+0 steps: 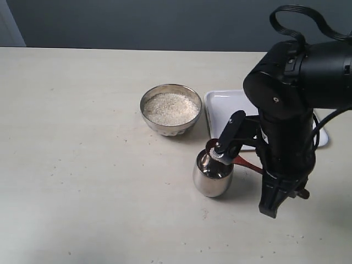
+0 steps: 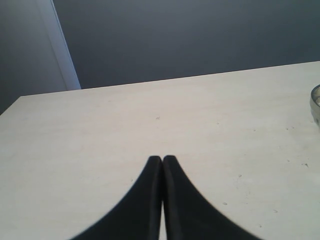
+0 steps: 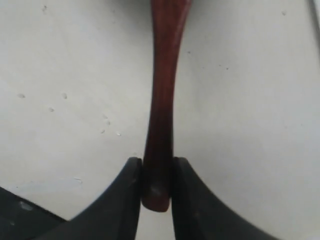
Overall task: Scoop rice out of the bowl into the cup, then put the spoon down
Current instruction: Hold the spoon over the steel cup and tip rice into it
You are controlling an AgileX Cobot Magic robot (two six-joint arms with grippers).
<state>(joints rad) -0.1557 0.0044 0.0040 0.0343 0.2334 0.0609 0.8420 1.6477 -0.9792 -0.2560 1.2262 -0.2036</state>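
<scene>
The silver bowl (image 1: pixel 170 127) holds pale rice (image 1: pixel 170 108) at the table's middle. In front of it to the right stands the shiny steel cup (image 1: pixel 212 181). The reddish-brown wooden spoon (image 1: pixel 248 164) slants over the table, its head above the cup's mouth; whether it carries rice is hidden. My right gripper (image 1: pixel 297 191) is shut on the handle's end. In the right wrist view the spoon (image 3: pixel 162 95) runs away from the right gripper (image 3: pixel 157 169), pinched between both fingers. My left gripper (image 2: pixel 162 159) is shut and empty over bare table. The bowl's rim (image 2: pixel 316 102) shows at that view's edge.
A flat white tray (image 1: pixel 226 107) lies right of the bowl, partly behind my right arm (image 1: pixel 291 104). Scattered grains speck the cream table (image 1: pixel 82 165). A dark wall runs behind the table's far edge.
</scene>
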